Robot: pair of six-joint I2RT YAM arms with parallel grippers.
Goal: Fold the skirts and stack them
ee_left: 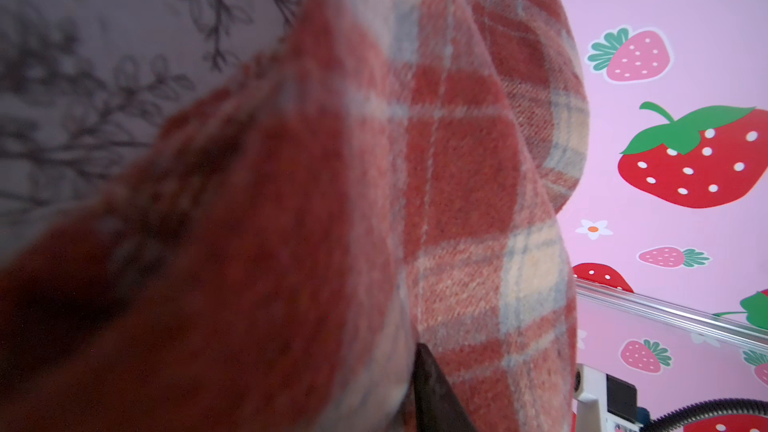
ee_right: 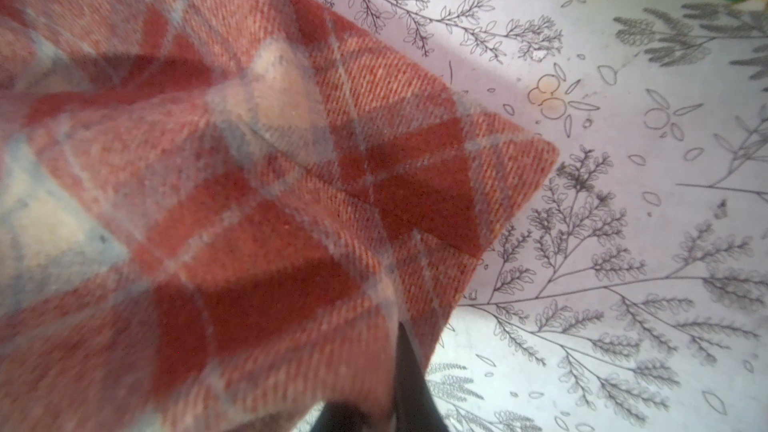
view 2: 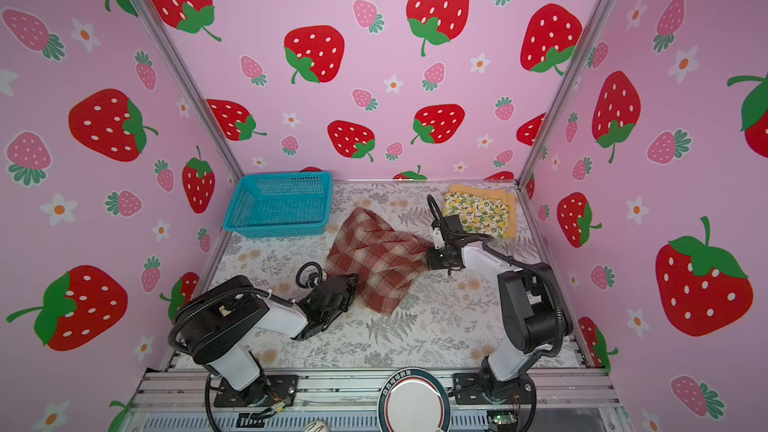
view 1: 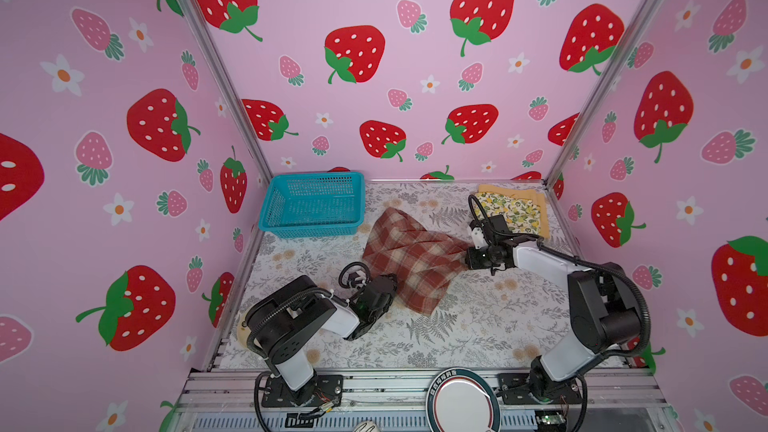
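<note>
Left wrist view was filled by the blurred plaid skirt (ee_left: pixel 457 160), and the left gripper (view 1: pixel 391 284) was still closing on its near edge. The right gripper (view 1: pixel 464 258) was clenched on the skirt's right corner. The skirt lay rumpled in the middle of the floral table (view 1: pixel 457 326), the teal basket (view 1: pixel 316 178) behind it. The lemon skirt (view 1: pixel 513 209) lay on the mustard skirt (view 1: pixel 509 189) at the far right.
</note>
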